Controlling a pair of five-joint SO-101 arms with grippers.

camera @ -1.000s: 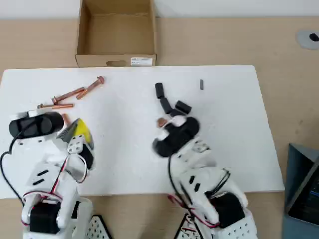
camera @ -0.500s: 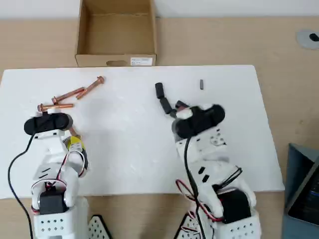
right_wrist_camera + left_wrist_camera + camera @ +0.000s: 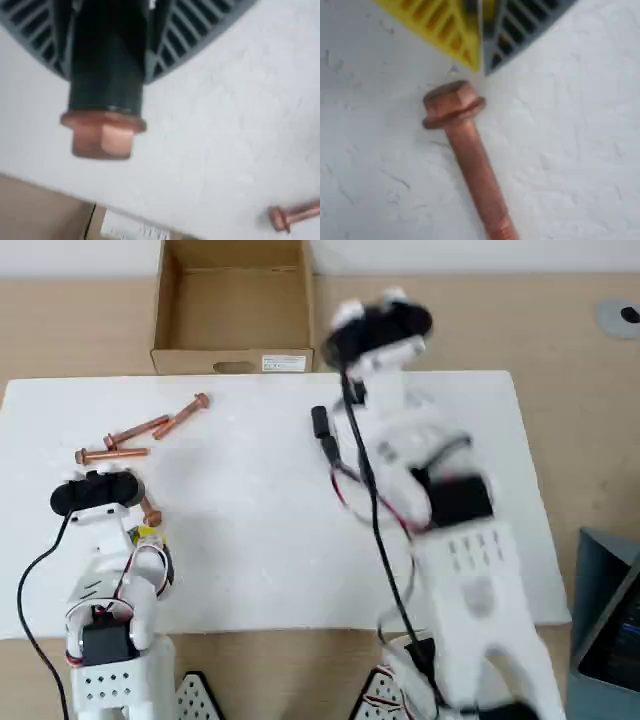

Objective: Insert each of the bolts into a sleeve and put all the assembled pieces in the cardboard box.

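Observation:
My right gripper (image 3: 107, 50) is shut on an assembled piece: a black sleeve (image 3: 106, 80) with a copper bolt head (image 3: 103, 136) sticking out of its end. It hangs over the white mat near the cardboard box (image 3: 45, 215). In the high view the right arm (image 3: 450, 500) stretches toward the box (image 3: 235, 305). My left gripper (image 3: 481, 62) is shut on nothing, its yellow and grey tips just off the head of a loose bolt (image 3: 467, 155) lying on the mat. Three more bolts (image 3: 140, 428) lie at the far left. Two black sleeves (image 3: 320, 420) lie mid-mat.
The white mat (image 3: 250, 560) covers most of the table. A grey disc (image 3: 620, 317) sits at the far right corner and a dark device (image 3: 610, 610) at the right edge. One loose bolt (image 3: 295, 215) lies under my left gripper.
The right arm swung from the near middle of the mat far out toward the box, carrying the sleeved bolt. The left arm turned and settled over the loose bolt.

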